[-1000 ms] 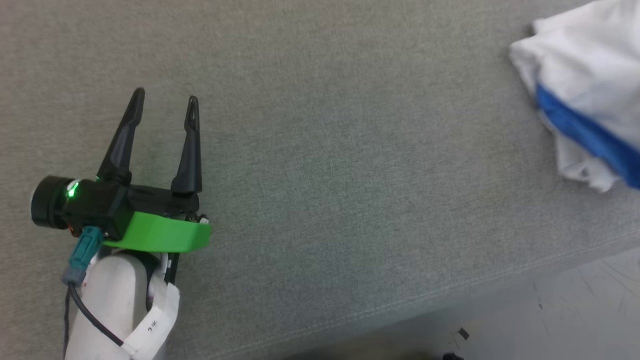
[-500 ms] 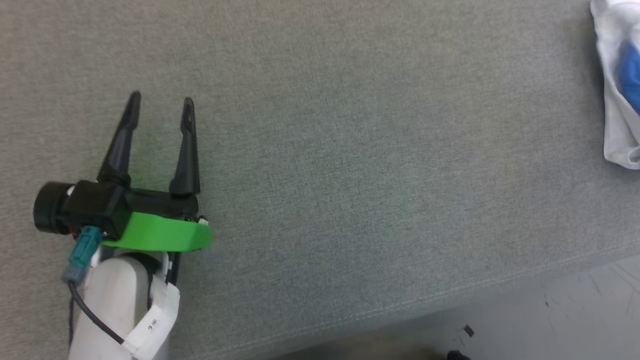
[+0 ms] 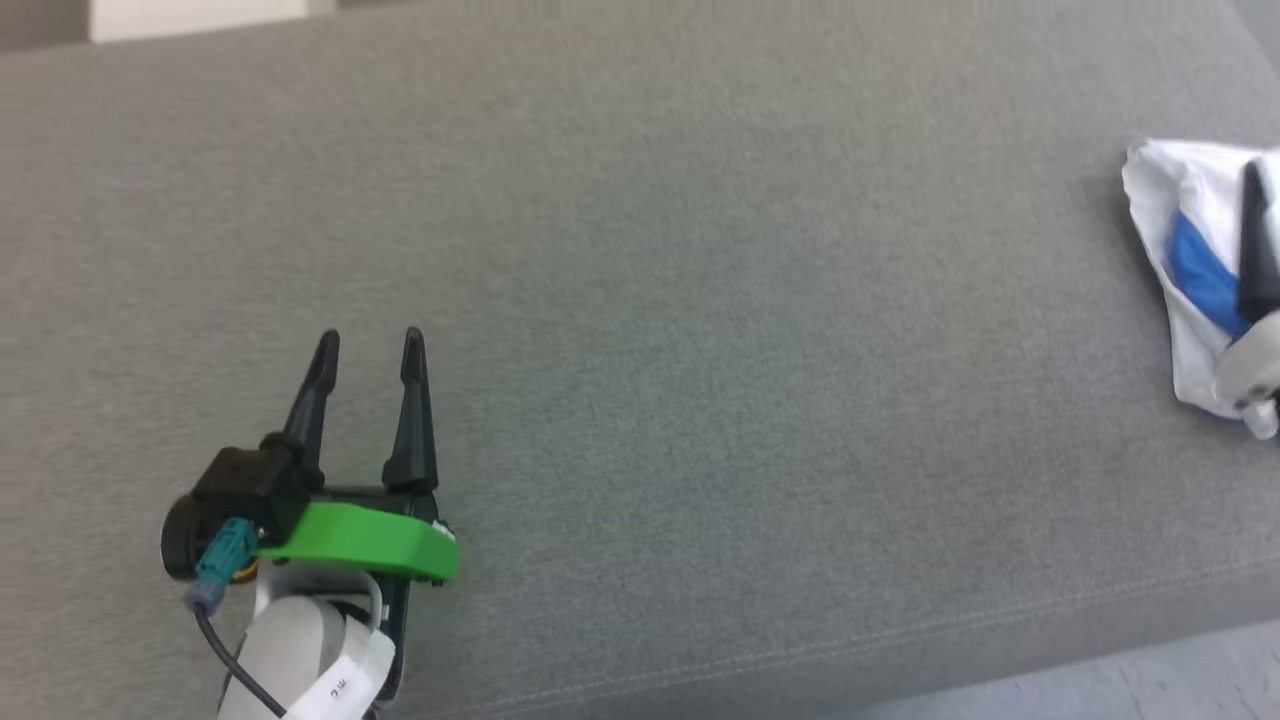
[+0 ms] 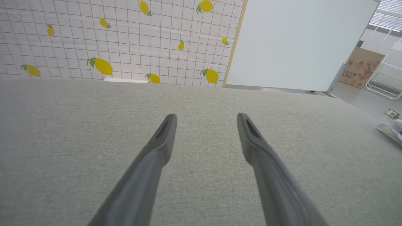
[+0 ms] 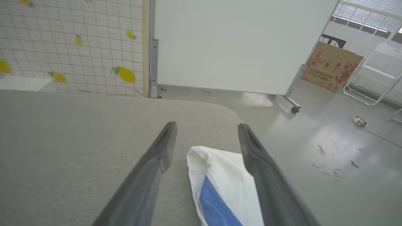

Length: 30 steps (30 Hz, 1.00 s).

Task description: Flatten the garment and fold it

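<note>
Garment (image 3: pixel 1190 270) in compact white-blue bundle at cushion's (image 3: pixel 700 350) right end; finished fold or not, unclear. Right gripper (image 5: pixel 207 127) over it, fingers apart, nothing held. Left gripper (image 3: pixel 370 340) fingers apart over bare cushion.

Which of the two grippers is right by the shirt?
The right gripper: open, it sits directly over the bunched white-and-blue garment at the end of the grey cushion; the left gripper, also open, hovers over bare cushion well away.
</note>
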### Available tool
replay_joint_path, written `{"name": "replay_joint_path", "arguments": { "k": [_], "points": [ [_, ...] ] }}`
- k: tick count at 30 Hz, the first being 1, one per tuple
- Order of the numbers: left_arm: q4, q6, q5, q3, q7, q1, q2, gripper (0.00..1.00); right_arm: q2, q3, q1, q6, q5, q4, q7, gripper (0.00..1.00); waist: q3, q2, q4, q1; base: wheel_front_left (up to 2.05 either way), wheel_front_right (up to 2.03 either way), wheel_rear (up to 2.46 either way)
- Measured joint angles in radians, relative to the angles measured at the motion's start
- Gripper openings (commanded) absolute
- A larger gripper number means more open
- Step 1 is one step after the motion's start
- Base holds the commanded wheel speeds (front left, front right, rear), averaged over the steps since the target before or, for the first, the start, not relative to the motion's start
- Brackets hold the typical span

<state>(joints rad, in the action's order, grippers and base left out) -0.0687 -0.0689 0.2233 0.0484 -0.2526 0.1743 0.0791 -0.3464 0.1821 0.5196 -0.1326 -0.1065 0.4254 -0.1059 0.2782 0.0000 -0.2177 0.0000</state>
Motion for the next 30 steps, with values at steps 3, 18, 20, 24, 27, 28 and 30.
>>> {"name": "replay_joint_path", "arguments": {
  "k": [3, 18, 20, 24, 27, 28, 30],
  "points": [
    [-0.032, 0.001, 0.012, 0.004, -0.001, -0.013, -0.008, 1.0, 0.031, -0.032, -0.105, 0.0, -0.045, -0.101, -0.02, 1.0, -0.05, 0.0, 0.024, 0.0, 0.0, 0.0, 0.0],
    [-0.088, 0.019, 0.016, 0.011, -0.004, -0.081, -0.018, 1.0, 0.207, -0.087, -0.447, 0.0, -0.068, -0.416, -0.034, 1.0, -0.206, 0.0, 0.181, 0.0, 0.0, 0.0, 0.0],
    [-0.086, 0.019, 0.016, 0.012, -0.004, -0.088, -0.019, 1.0, 0.215, -0.086, -0.468, 0.0, -0.059, -0.425, -0.034, 1.0, -0.218, 0.0, 0.196, 0.0, 0.0, 0.0, 0.0],
    [-0.084, 0.019, 0.016, 0.021, -0.004, -0.097, -0.021, 1.0, 0.244, -0.069, -0.51, 0.0, -0.039, -0.446, -0.045, 1.0, -0.236, 0.0, 0.221, 0.0, 0.0, 0.0, 0.0],
    [-0.081, 0.023, 0.015, 0.024, -0.004, -0.104, -0.022, 1.0, 0.263, -0.065, -0.54, 0.0, -0.021, -0.459, -0.053, 1.0, -0.244, 0.0, 0.234, 0.0, 0.0, 0.0, 0.0],
    [-0.08, 0.024, 0.015, 0.025, -0.004, -0.105, -0.022, 1.0, 0.268, -0.064, -0.548, 0.0, -0.016, -0.462, -0.053, 1.0, -0.246, 0.0, 0.237, -0.0001, 0.0, 0.0, 0.0],
    [-0.077, 0.026, 0.013, 0.026, -0.004, -0.11, -0.023, 1.0, 0.274, -0.064, -0.562, 0.0, -0.008, -0.467, -0.054, 1.0, -0.248, 0.0, 0.24, 0.0, 0.0, 0.0, 0.0]
  ]
}}
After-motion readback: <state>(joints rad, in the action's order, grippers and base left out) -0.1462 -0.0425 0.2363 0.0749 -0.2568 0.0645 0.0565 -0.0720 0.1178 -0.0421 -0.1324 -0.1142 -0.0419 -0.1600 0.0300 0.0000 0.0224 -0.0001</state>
